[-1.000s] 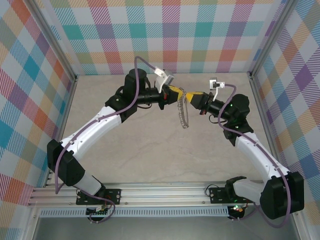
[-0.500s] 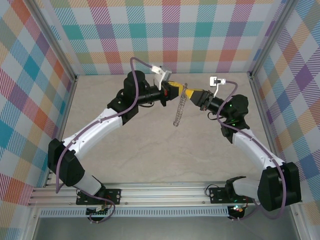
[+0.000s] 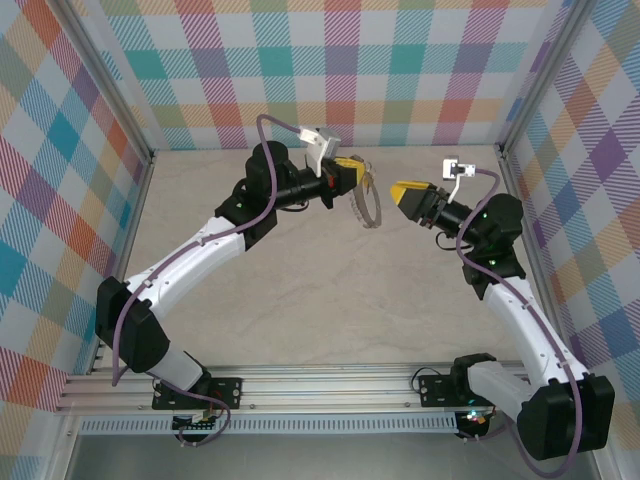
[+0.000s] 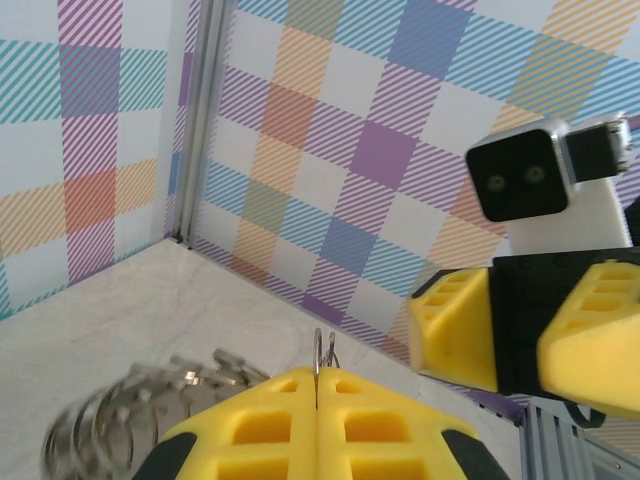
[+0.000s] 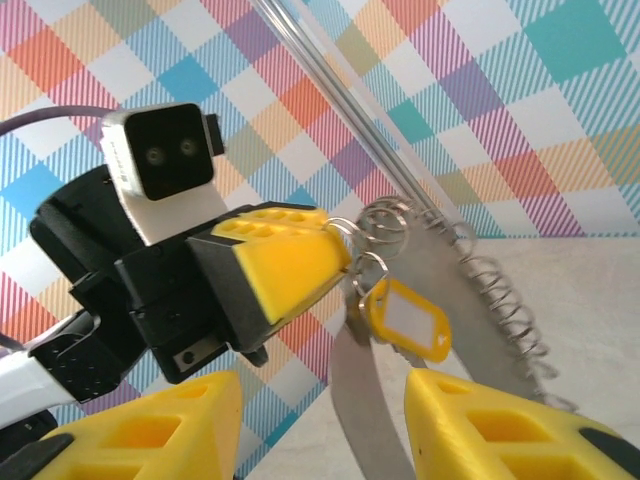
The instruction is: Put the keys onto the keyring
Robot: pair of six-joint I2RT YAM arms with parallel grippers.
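Observation:
My left gripper (image 3: 352,172) is held up over the back of the table, shut on the thin wire of the keyring (image 3: 368,208). The keyring's silvery loop hangs and curls just below the gripper. In the left wrist view the yellow fingers (image 4: 250,425) press together on a fine ring wire, with the keyring (image 4: 130,410) blurred to their left. The right wrist view shows the key (image 5: 405,318), a yellow head with a white face. It dangles from small rings beside the left gripper (image 5: 280,265), against the coiled keyring (image 5: 490,290). My right gripper (image 3: 402,188) stands open, apart to the right, with nothing between its fingers (image 5: 140,430).
Checked walls enclose the beige table (image 3: 300,300) on three sides, with metal frame posts (image 3: 515,160) at the back corners. Both arms reach in from the near edge and face each other near the back wall.
My right gripper opened, let go and drew back to the right. The keyring, stretched downward before, now swings curled under my left gripper, which stayed shut.

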